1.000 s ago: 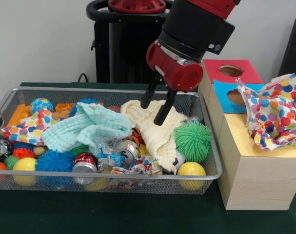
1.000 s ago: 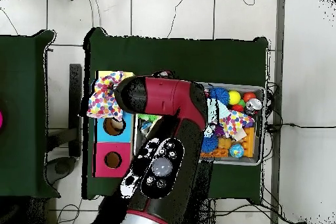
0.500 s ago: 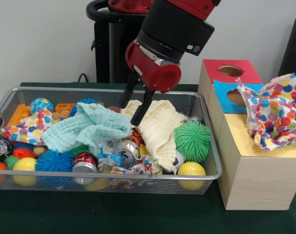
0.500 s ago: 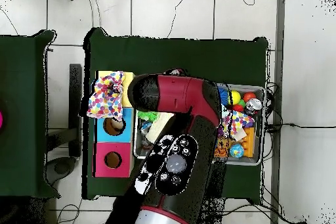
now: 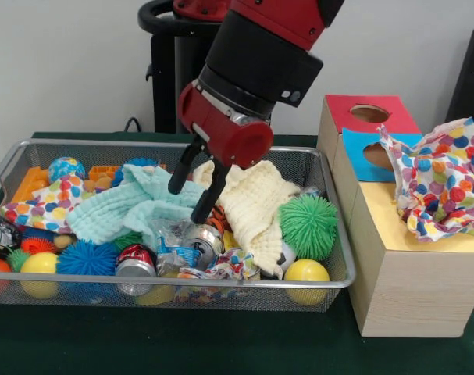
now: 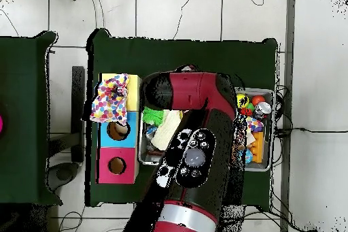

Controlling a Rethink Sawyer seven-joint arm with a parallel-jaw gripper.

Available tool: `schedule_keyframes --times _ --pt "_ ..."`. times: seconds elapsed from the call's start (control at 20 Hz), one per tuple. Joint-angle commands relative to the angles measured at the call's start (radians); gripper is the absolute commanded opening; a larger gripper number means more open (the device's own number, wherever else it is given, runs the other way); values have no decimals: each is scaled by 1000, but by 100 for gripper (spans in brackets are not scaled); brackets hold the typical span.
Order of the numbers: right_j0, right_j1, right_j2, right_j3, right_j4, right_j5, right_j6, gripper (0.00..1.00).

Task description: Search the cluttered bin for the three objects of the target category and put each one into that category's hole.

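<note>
Polka-dot cloths number three in the front view, as we count them: one [image 5: 438,181] crumpled on the yellow-topped box [image 5: 424,258] at the right of the frame, covering its hole so we cannot see it; one [image 5: 41,205] at the left of the bin [image 5: 182,291], beside the mint-green cloth [image 5: 135,205]; and a small bunched one [image 5: 225,266] at the bin's front rim, lower centre. From overhead we find only the cloth on the yellow top [image 6: 110,100] clearly; the arm [image 6: 194,161] hides most of the bin [image 6: 266,164], leaving just its right end and a strip at its left.

We see the gripper [image 5: 194,187] clearly only in the front view, at centre frame over the middle of the bin. Its two black fingers [image 5: 179,173] stand spread apart and hold nothing; one tip hangs over the mint-green cloth, the other close to a crushed can [image 5: 197,238] by the cream cloth [image 5: 252,203].

Boxes: three in both views, topped red [image 5: 369,113], blue [image 5: 373,152] and yellow. The red and blue holes lie open to view.

In the front view we also count two plain cloths, two yellow balls [image 5: 307,273] at the front rim, one green spiky ball [image 5: 308,225] right of the cream cloth, and one blue spiky ball [image 5: 88,258] at lower left.
</note>
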Motion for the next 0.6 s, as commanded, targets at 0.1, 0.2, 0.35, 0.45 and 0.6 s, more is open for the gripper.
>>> schedule_keyframes --times 0.1,0.2,0.35,0.45,0.6 --pt "-39 39 210 -48 -194 -94 -405 100" --pt "-21 34 194 -65 -223 -58 -395 100" --pt "1 20 165 -101 -270 -2 -414 100" --pt "2 3 161 -115 -296 18 -450 100" --pt "-1 -14 173 -142 -343 21 -537 100"
